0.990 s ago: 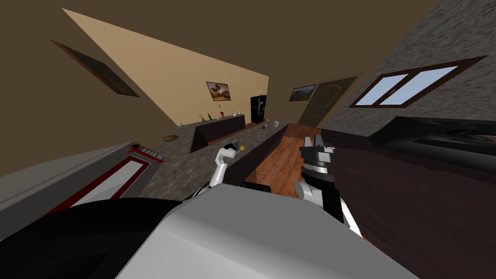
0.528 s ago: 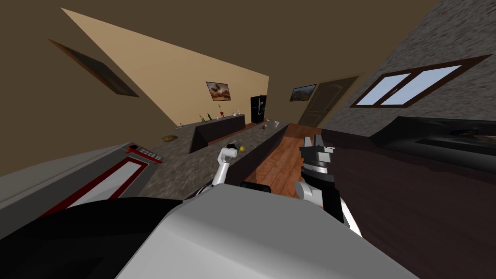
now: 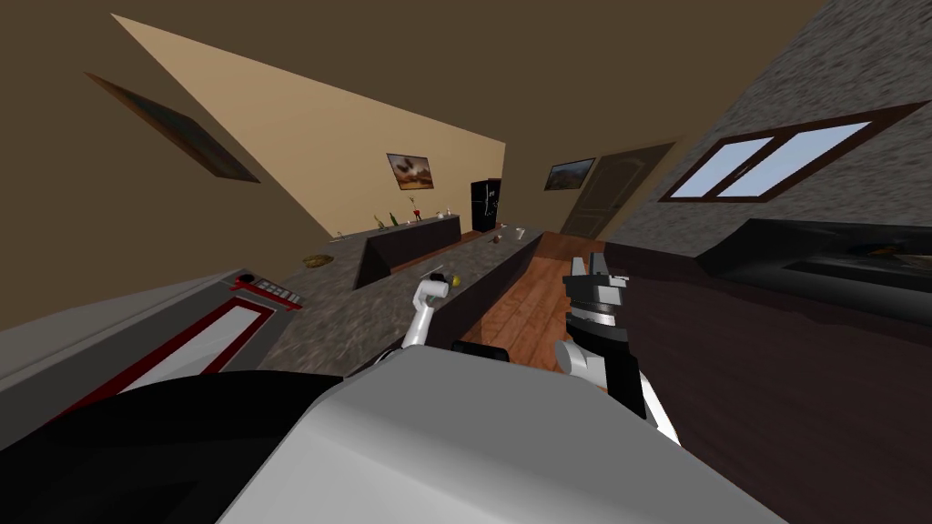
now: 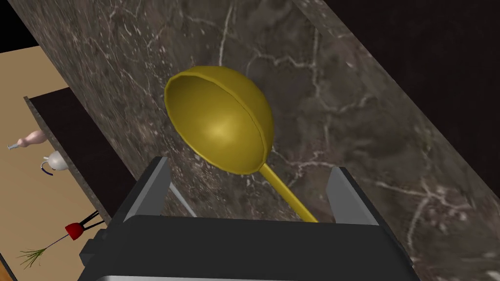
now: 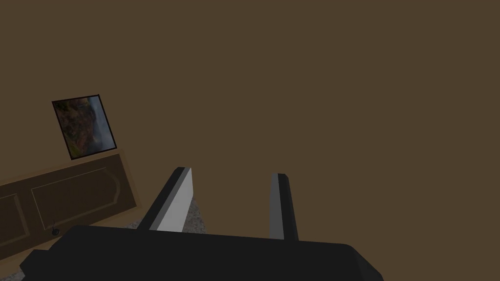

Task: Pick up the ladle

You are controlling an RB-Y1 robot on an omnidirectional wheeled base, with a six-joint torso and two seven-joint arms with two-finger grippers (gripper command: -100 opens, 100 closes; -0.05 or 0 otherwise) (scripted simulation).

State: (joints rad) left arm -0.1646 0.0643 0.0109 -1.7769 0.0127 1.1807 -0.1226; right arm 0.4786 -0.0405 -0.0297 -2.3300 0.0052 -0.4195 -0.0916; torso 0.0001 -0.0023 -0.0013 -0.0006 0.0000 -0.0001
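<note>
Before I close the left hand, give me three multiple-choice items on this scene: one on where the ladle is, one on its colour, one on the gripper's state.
1. Where does the ladle lie?
A) in a sink
B) on the dark, veined countertop
C) on a chair

2. What colour is the ladle?
A) white
B) red
C) yellow

3. How does the left gripper stand?
A) shut on the bowl
B) open, one finger on either side of the handle
C) shut on nothing

Answers:
1 B: the left wrist view shows it lying on the veined stone top.
2 C: bowl and handle are both yellow.
3 B: the fingers stand wide apart and the handle runs between them, touching neither.
</note>
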